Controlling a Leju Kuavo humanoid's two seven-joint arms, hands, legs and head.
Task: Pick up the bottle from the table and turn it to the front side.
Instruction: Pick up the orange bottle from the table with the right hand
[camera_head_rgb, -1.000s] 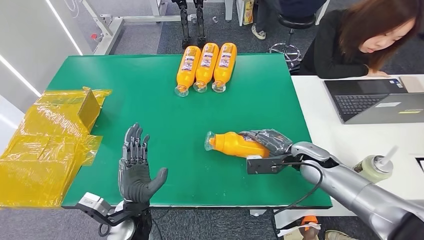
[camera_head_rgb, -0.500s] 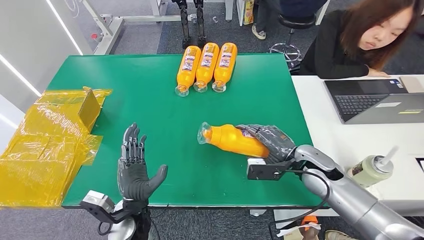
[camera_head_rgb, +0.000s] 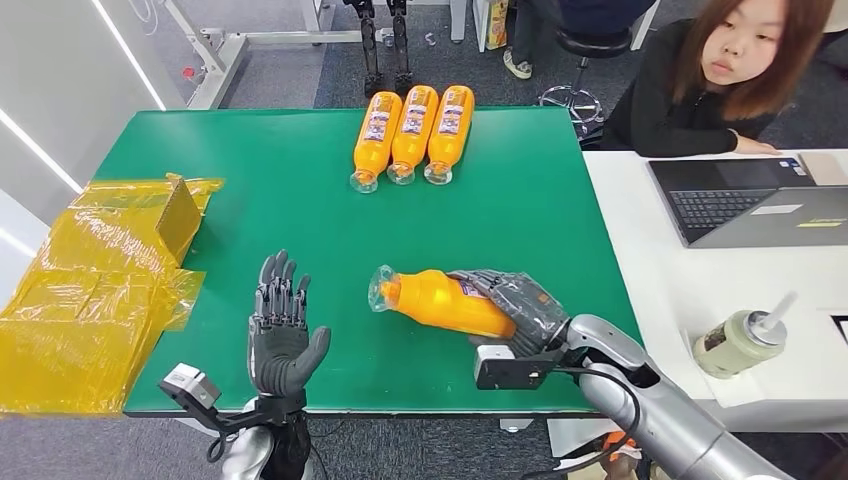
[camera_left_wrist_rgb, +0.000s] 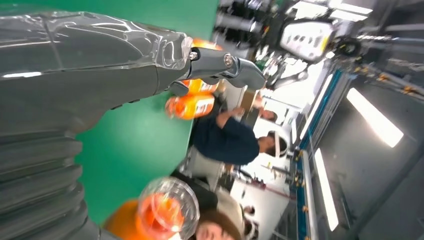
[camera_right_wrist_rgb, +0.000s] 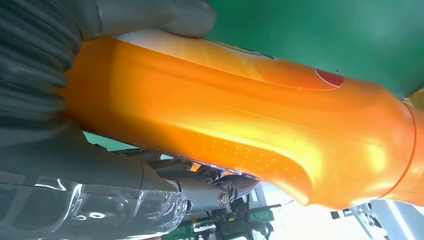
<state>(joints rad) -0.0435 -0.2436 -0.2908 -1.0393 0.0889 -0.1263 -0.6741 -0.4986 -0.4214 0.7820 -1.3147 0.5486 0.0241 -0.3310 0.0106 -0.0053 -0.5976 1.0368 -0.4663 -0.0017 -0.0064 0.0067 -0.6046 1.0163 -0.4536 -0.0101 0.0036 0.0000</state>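
One bottle (camera_head_rgb: 440, 301), lying sideways near the table's (camera_head_rgb: 300, 160) front edge, is wrapped in the right hand (camera_head_rgb: 515, 305) while the left hand (camera_head_rgb: 280, 335) waits empty, fingers spread, so the pickup looks done and rolling its label frontward comes next.

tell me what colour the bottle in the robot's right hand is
Orange, seen best in the right wrist view: bottle held by the right hand.
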